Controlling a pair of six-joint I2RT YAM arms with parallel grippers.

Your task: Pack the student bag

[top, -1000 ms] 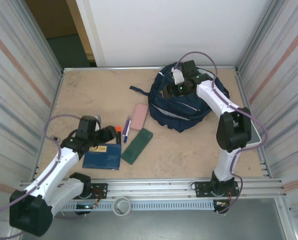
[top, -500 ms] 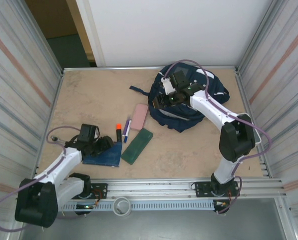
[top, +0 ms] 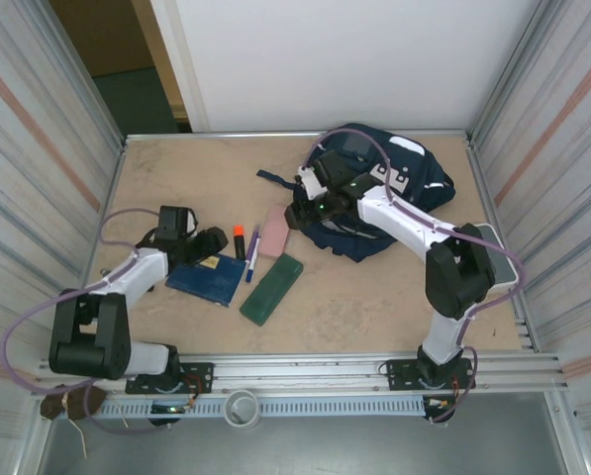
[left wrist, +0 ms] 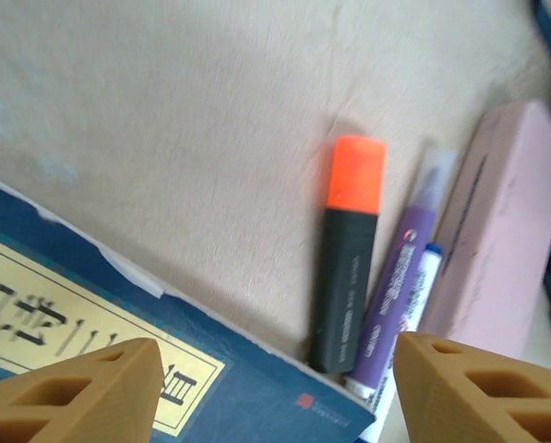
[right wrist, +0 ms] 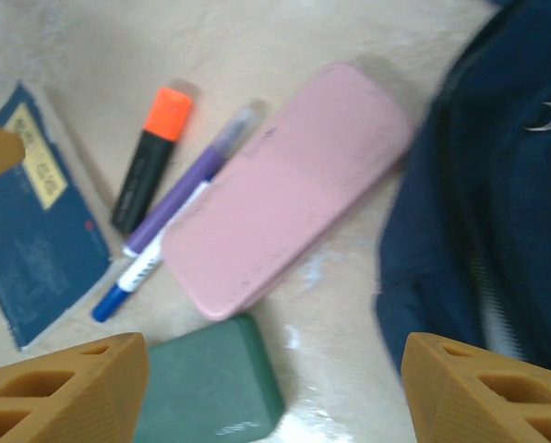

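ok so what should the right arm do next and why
Probably lower the right gripper onto the pink case. Its jaws stand open and empty, and the case lies flat just ahead of them, right beside the student bag, so it looks like the nearest item to grasp.

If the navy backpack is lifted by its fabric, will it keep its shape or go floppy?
Probably floppy: the student bag lies slumped and creased, so the cloth would likely sag and fold. Its loose strap may trail over the table. It looks quite flat, so perhaps light for its size.
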